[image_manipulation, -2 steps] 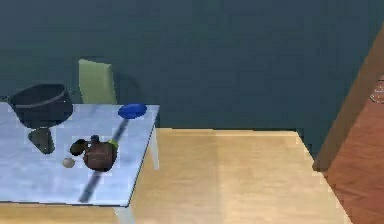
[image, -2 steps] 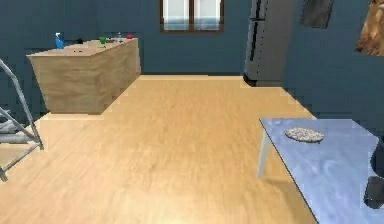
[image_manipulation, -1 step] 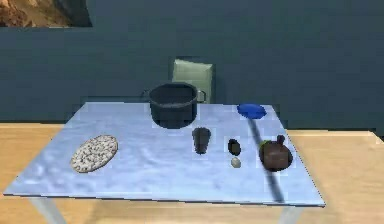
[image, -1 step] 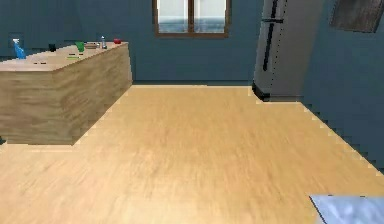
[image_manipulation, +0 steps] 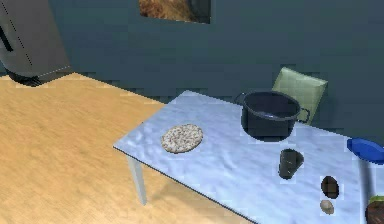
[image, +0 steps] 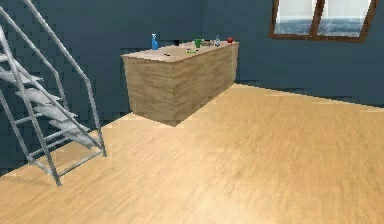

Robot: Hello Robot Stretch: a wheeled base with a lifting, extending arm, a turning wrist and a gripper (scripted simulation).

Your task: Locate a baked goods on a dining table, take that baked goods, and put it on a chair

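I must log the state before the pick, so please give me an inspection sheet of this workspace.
surface: light blue dining table, wood floor.
job's things: round flat speckled baked good on the table; pale green chair at its far side.
clutter: dark pot, dark cup, blue plate, two small lumps.
grippers: nothing seen.
cables: nothing seen.
surroundings: fridge, wooden counter, metal steps, window.

wooden counter point(image: 180, 80) with small items, grey stairs point(image: 45, 110), window point(image: 322, 18), wood floor point(image: 250, 160)
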